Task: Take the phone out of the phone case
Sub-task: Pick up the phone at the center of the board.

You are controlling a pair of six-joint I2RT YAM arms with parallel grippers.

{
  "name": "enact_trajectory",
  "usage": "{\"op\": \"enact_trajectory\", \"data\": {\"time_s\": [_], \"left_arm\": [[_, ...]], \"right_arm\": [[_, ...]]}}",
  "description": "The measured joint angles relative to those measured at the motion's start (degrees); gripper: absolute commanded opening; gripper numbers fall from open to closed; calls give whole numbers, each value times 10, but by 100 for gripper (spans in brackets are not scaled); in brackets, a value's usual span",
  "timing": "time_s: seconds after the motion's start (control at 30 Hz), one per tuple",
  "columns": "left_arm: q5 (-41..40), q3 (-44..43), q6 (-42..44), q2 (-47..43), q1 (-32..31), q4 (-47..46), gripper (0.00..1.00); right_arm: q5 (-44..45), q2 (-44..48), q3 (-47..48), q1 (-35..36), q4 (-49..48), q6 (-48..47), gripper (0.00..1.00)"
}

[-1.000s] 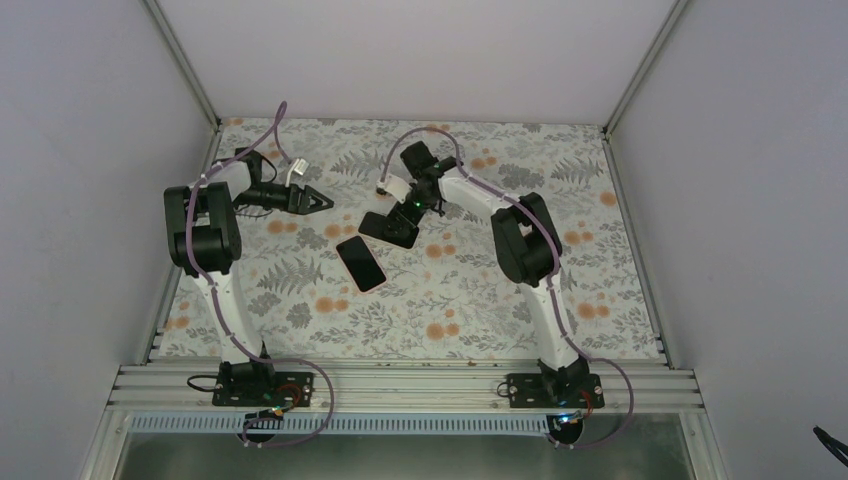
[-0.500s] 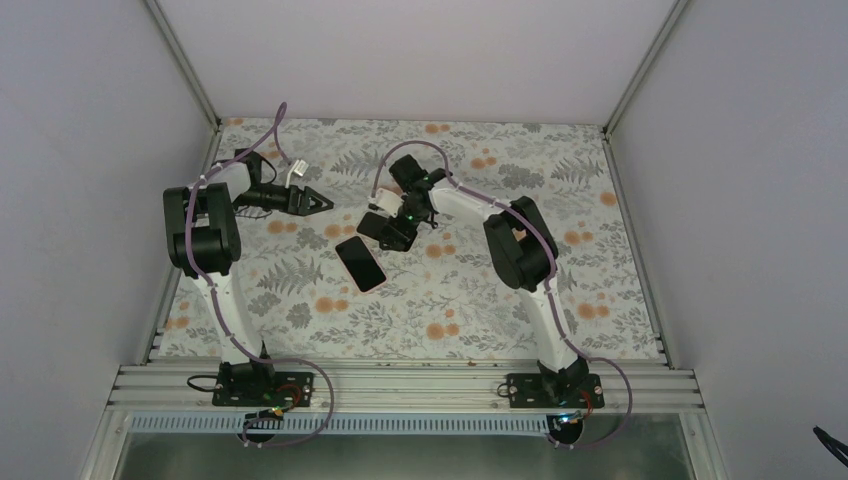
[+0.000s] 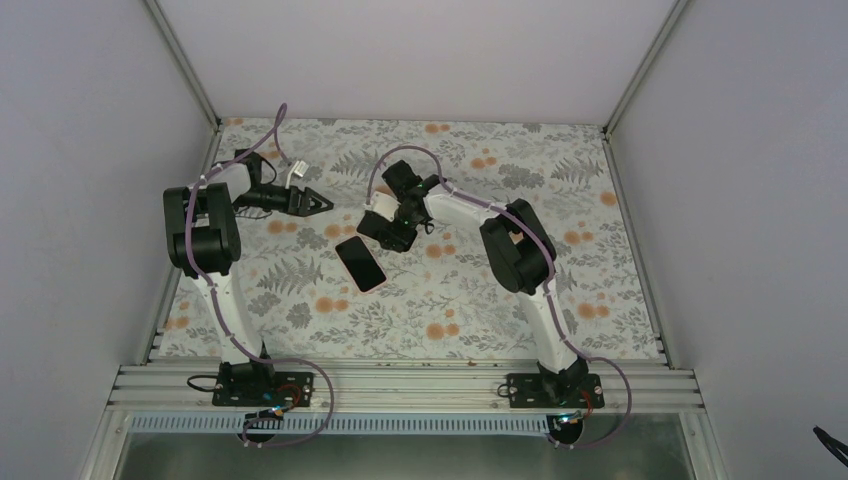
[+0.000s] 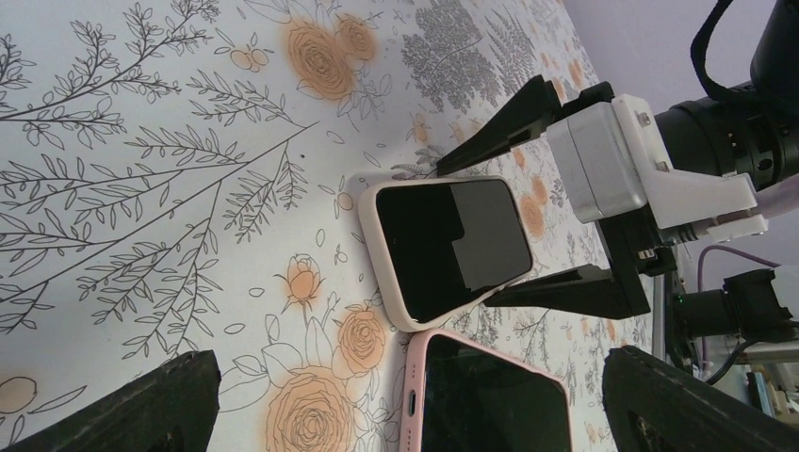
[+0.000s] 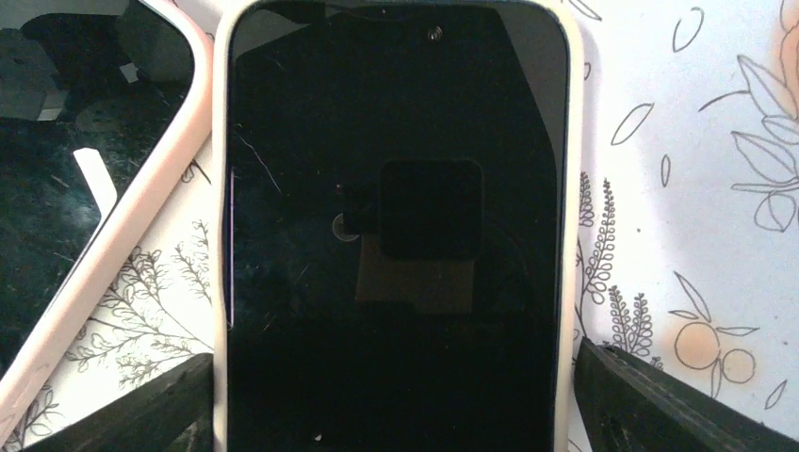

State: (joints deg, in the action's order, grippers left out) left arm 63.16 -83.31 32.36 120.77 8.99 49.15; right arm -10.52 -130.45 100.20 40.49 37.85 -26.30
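Two phones lie screen-up and side by side on the floral table. One is in a cream-white case [image 3: 378, 229], the other in a pink case [image 3: 360, 263]. My right gripper [image 3: 395, 215] is low over the white-cased phone [image 5: 396, 235]. It is open, with a finger [image 5: 141, 410] just outside each long edge of the case. The pink-cased phone [image 5: 66, 188] is at its left. My left gripper [image 3: 325, 203] is open and empty, to the left of both phones. It looks at the white-cased phone [image 4: 448, 245] and the pink-cased phone [image 4: 490, 395].
The floral table cover [image 3: 470, 290] is bounded by metal frame rails and grey walls. The right arm's black fingers [image 4: 513, 118] and white wrist block [image 4: 650, 160] fill the right of the left wrist view.
My right gripper has come down over the white-cased phone and covers more of it. The left arm and the pink-cased phone have not moved.
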Motion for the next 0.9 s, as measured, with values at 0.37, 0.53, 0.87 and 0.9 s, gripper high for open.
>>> {"op": "enact_trajectory", "data": {"time_s": [0.37, 0.53, 0.87, 0.9], "left_arm": [[-11, 1, 0, -12, -4, -2, 100], [-11, -19, 7, -11, -25, 33, 100], [10, -96, 30, 21, -71, 103, 100], [7, -97, 28, 21, -70, 103, 100]], "right_arm": [[19, 12, -22, 4, -25, -3, 68], [30, 24, -35, 4, -32, -2, 66], [58, 47, -17, 14, -3, -2, 66], [59, 48, -10, 16, -2, -2, 66]]}}
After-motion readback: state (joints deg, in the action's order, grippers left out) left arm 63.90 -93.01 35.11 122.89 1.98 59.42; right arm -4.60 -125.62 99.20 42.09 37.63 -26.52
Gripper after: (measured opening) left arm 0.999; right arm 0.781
